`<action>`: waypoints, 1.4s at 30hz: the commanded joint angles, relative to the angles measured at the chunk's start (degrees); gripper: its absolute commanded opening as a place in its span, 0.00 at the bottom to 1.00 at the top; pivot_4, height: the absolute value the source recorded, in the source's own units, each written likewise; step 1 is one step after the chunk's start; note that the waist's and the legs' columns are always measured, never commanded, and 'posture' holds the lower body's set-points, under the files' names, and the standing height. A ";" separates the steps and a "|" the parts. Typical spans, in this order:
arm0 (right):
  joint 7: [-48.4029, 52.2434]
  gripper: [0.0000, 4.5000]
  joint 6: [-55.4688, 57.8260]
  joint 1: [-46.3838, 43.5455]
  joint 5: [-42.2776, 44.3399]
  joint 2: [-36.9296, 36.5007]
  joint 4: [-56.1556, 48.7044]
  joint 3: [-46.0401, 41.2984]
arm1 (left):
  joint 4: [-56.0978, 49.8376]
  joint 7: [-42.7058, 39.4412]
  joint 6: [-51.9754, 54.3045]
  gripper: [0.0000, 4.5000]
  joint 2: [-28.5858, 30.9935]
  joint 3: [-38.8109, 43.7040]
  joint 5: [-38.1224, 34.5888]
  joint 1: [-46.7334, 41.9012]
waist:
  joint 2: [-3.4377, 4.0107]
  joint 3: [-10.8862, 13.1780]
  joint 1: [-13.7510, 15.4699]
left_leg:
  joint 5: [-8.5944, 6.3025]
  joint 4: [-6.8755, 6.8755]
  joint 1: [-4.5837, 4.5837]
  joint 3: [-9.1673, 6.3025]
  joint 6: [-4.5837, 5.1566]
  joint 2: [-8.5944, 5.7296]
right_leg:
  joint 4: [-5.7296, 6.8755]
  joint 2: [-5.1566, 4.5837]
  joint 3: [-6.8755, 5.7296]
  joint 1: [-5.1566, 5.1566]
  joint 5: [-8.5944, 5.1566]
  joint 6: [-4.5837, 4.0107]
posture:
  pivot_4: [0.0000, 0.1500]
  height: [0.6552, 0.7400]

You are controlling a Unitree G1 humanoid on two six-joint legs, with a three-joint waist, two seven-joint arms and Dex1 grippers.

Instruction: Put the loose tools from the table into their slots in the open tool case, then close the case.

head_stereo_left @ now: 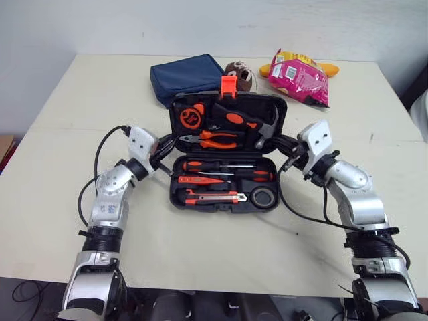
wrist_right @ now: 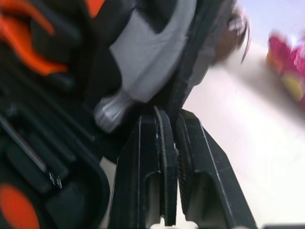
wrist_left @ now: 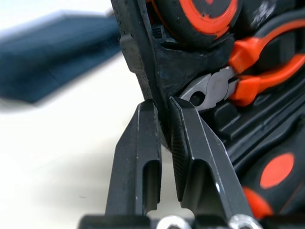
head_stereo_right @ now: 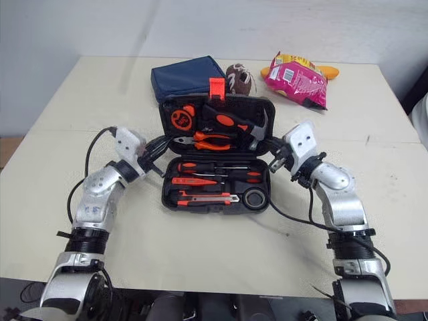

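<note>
The black tool case (head_stereo_left: 175,200) lies open mid-table, its lid (head_stereo_left: 281,108) tilted up behind the base. The lid holds a tape measure (head_stereo_left: 190,116), orange pliers (head_stereo_left: 217,139) and a hammer (head_stereo_left: 267,127). Screwdrivers (head_stereo_left: 221,164), a utility knife (head_stereo_left: 214,197) and a tape roll (head_stereo_left: 265,196) sit in the base. My left gripper (head_stereo_left: 167,144) is shut on the lid's left edge; in the left wrist view its fingers (wrist_left: 143,143) pinch that rim by the pliers' nose. My right gripper (head_stereo_left: 284,142) is shut on the lid's right edge (wrist_right: 190,71), next to the hammer head (wrist_right: 143,57).
Behind the case lie a navy pouch (head_stereo_left: 187,75), a small brown ball-like object (head_stereo_left: 239,72) and a pink snack bag (head_stereo_left: 299,77). Bare tabletop (head_stereo_left: 60,147) spreads to both sides and in front of the case.
</note>
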 commanded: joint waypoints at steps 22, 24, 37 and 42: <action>-9.28 0.75 -46.34 15.38 -14.49 -18.78 11.80 1.33 | -4.26 -0.28 -16.95 0.78 17.67 6.87 -0.17 21.09 | 0.02 -0.01 -1.58 | -0.04 -0.12 1.47 0.19 0.06 0.10 | -0.17 0.01 0.14 1.47 0.05 0.07 | 1.00 1.00; -5.31 0.75 -43.54 19.06 -8.81 -21.45 9.60 0.33 | -4.19 -3.80 -13.66 0.78 20.30 9.71 -4.40 24.68 | 0.02 -0.01 -1.62 | -0.08 -0.24 1.57 0.20 -0.01 0.13 | -0.19 0.01 0.13 1.51 -0.02 0.00 | 1.00 1.00; 22.51 0.00 5.28 36.45 22.55 -29.10 -22.08 4.41 | 6.59 -10.56 8.83 0.07 12.72 0.12 -6.48 -2.21 | -0.14 -0.04 1.56 | -0.28 -0.10 2.15 -0.39 0.15 0.06 | -0.57 0.00 -0.22 2.61 0.02 0.06 | 1.00 1.00; 23.38 0.00 6.80 31.17 16.36 -24.72 -20.53 8.24 | 21.71 -12.86 6.57 0.01 7.24 -3.66 -2.47 -14.58 | -0.21 -0.03 1.15 | -0.27 -0.02 2.06 -0.27 0.14 0.07 | -0.70 0.04 -0.20 2.55 0.06 0.13 | 1.00 1.00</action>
